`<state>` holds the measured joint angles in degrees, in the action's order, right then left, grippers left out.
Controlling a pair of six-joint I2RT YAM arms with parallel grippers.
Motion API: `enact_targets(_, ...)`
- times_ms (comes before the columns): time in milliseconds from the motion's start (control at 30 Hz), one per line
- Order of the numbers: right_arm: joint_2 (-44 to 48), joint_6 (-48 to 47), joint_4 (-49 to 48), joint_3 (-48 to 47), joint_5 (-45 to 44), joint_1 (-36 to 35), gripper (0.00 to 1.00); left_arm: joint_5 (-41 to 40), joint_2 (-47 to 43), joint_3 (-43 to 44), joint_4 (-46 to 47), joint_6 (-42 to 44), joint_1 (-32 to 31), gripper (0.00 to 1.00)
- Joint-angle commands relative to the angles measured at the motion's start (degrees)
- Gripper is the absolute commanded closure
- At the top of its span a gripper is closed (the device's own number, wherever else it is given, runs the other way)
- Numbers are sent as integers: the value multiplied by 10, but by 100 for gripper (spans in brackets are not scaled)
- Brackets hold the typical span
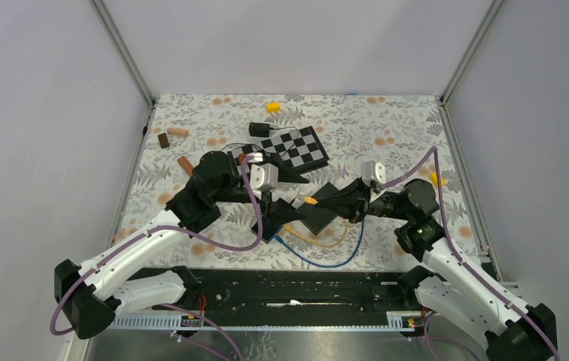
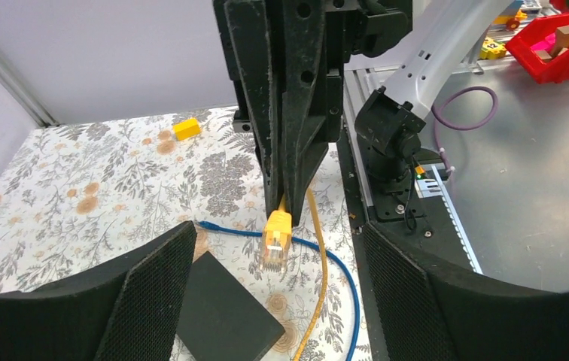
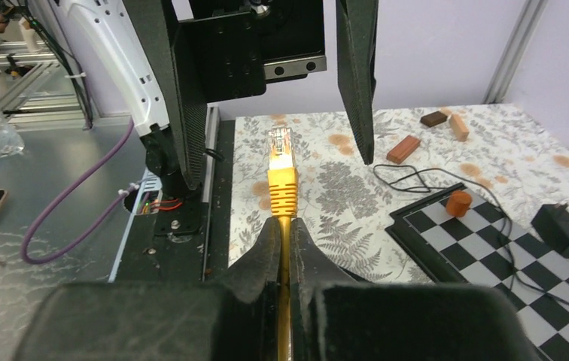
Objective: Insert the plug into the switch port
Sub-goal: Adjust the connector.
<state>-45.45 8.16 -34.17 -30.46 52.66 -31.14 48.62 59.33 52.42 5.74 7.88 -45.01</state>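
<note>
The left gripper [image 3: 280,173] stood spread wide above the floral bench [image 1: 387,128], one finger on each side of the yellow network plug [image 3: 281,162] and neither touching it. The plug hung in the air, apart from the black switch [image 2: 225,312] lying on the bench near a blue cable [image 2: 342,271]. At right, the right gripper [image 3: 285,226] pinched the yellow cable just behind the plug.

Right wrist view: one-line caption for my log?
Right fingers pinch the yellow cable just behind its plug, which points toward the open left fingers.
</note>
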Motion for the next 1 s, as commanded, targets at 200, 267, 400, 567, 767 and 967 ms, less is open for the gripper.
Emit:
enact_targets(200, 35, -16, -34, 4, -68, -4, 100, -38, -43, -10, 5, 4, 2, 16)
enact_targets(267, 41, -2, -53, 10, -80, -3, 100, -59, -46, -11, 1, 6, 2, 16)
enact_targets(400, 46, 41, -104, 31, -100, -4, 100, -125, -54, -23, 7, -3, 4, 16)
enact_targets(567, 49, 94, -190, 68, -125, -4, 100, -137, -53, -33, 35, -48, 10, 16)
enact_targets(767, 45, 65, -179, 61, -81, -4, 100, -36, -29, -44, 116, -114, 11, 15)
enact_targets(967, 46, 0, -100, 30, -67, -4, 100, 65, 9, -43, 173, -142, 11, 14)
